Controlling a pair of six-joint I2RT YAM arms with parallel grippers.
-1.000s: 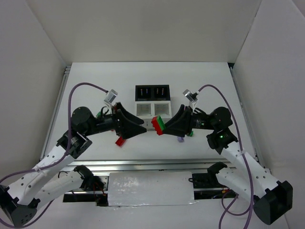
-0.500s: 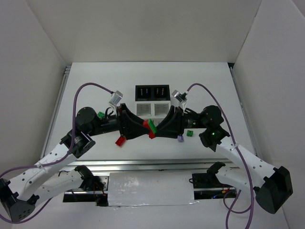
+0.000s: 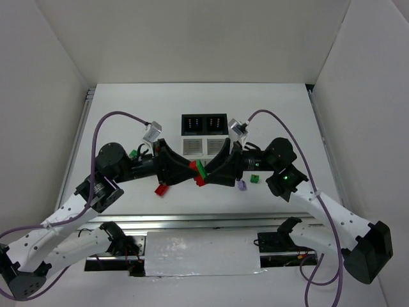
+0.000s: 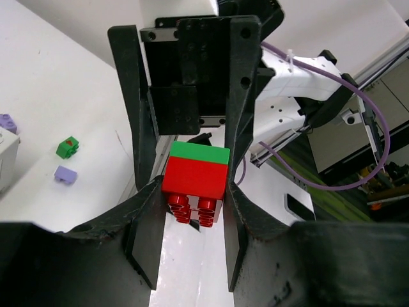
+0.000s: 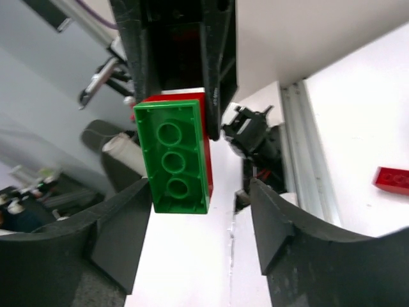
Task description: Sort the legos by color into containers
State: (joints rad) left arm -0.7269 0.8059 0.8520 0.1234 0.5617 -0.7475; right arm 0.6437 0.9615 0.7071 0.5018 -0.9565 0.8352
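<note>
Lego stack (image 4: 195, 178) — pinched, btwn left gripper (image 4: 192, 195) jaws

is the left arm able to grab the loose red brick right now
Probably not: the left pincer is shut on the red-and-green brick stack, though the loose red brick lies close beside that arm.

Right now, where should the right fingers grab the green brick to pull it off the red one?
Probably best to pinch the green brick by its two long side walls, coming straight in from the right arm's side. Its hollow face points at the open right fingers, one on each side of it, and the left fingers clamp the red brick behind it.
</note>
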